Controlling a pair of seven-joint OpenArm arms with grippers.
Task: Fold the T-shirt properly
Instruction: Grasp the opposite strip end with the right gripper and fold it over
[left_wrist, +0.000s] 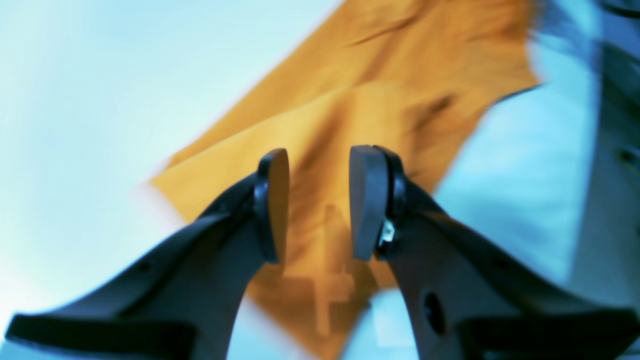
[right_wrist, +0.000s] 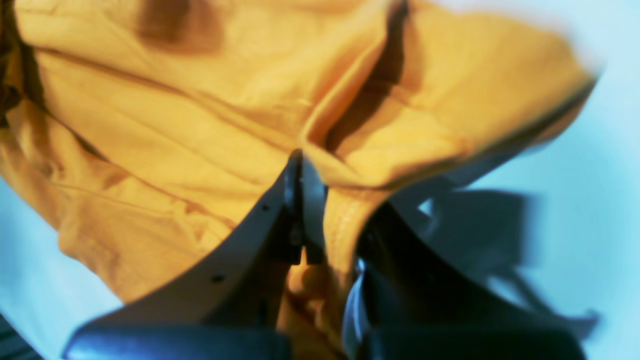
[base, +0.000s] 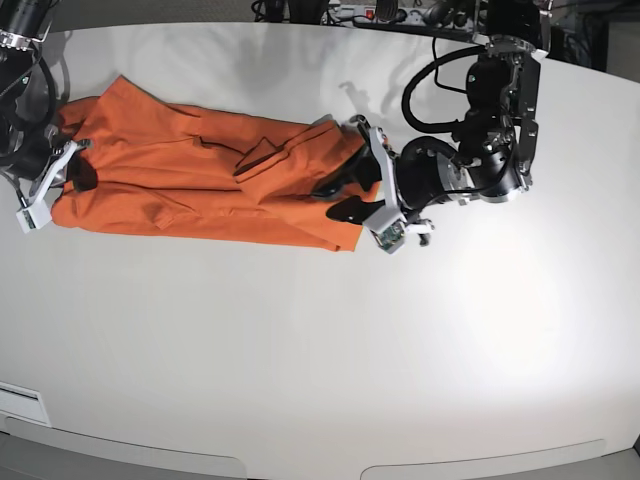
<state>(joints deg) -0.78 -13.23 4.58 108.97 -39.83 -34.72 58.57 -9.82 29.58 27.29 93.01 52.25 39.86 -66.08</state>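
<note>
The T-shirt is laid on the white worktop as a long, narrow band, already doubled along its length, with a loose flap standing up near its middle.

The right pincer is seen clamped on a thick fold of the orange fabric at one end of the band; cloth is bunched between the two pads and hangs down behind them. The left pincer is held with its jaws apart above the other end, and nothing is gripped there; the cloth is only seen below and between the fingers.

Several risks can be judged from this. Because only one end is held, any pull by the right arm could drag the whole band across the smooth worktop instead of folding it, and the layers could slide apart. The grip appears to be taken on a crumpled bunch, so wrinkles may be carried into the next fold. If the left pincer is closed too high, only the top layer might be caught, and the lower layer would be left behind. The raised flap in the middle could also be trapped inside the fold.
</note>
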